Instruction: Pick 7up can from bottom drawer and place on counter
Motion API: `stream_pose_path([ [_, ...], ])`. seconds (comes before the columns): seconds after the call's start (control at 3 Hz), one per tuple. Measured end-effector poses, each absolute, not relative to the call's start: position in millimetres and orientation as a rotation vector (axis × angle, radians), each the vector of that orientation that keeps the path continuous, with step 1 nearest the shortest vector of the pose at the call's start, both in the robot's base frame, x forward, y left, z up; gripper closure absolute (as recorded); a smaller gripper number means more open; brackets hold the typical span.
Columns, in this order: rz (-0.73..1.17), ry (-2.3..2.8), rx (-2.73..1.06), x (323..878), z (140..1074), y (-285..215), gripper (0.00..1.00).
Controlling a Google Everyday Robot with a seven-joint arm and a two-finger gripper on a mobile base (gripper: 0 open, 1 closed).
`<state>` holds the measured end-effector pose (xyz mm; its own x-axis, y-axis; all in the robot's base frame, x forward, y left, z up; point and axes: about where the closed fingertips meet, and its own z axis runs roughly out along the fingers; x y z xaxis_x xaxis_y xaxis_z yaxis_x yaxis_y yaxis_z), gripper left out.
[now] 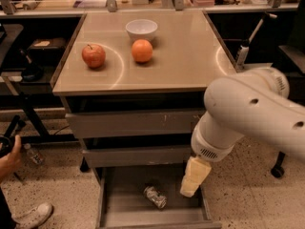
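7up can, the small shiny silvery-grey metal drink can (155, 196), is lying on its side inside the open, deep grey metal bottom drawer (125, 187), not yet grasped. The robot's cream-coloured gripper (193, 179) is hanging just right of the can and slightly above it; whether it is wide or narrow, I cannot tell. The grasp, the lift and the placing on the glossy beige counter (190, 56), well above the can, are all waiting to be done. No brand or writing is showing legibly on the can.

A shiny silvery metal can (155, 197) is seen in a matt grey metal drawer (125, 194), beside a smooth cream plastic end effector (189, 189).
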<state>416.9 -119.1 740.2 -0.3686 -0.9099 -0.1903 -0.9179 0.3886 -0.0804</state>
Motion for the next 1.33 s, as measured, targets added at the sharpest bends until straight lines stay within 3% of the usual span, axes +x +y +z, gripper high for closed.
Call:
stream_pose_path([
  [0.67,0.333,2.542,-1.485,407.9,608.0,-82.7,0.00],
  [1.33,0.459,2.617,-1.438,407.2,558.0,-72.1,0.00],
])
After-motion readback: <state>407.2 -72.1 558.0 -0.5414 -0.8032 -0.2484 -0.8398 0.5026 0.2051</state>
